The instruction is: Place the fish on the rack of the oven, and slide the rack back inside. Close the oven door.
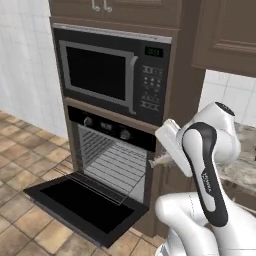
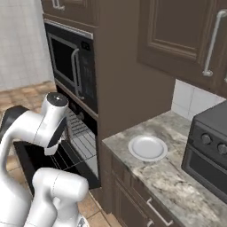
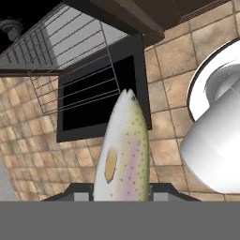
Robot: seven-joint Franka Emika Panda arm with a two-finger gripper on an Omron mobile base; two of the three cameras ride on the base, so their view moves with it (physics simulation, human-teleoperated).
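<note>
1. Fish [image 3: 123, 150] rises from the bottom centre of our hand view, clamped between our gripper [image 3: 121, 192] fingers, whose dark tips flank its lower body; its pointed end aims toward the upper middle of the frame.
2. Beyond that end we see the oven door [image 3: 101, 105] lying open as a black panel over the tan floor tiles [image 3: 168, 61].
3. We see the rack [image 3: 77, 77] drawn out above the door, its wire grid reaching into the upper left of the frame.
4. In our left base view the oven [image 1: 107, 150] sits mid-frame under the microwave [image 1: 112, 75], door down at lower left.
5. In our right base view a white plate [image 2: 147, 147] sits on the counter [image 2: 177, 186] at centre right, near a toaster oven [image 2: 208, 146] at the right edge.
</note>
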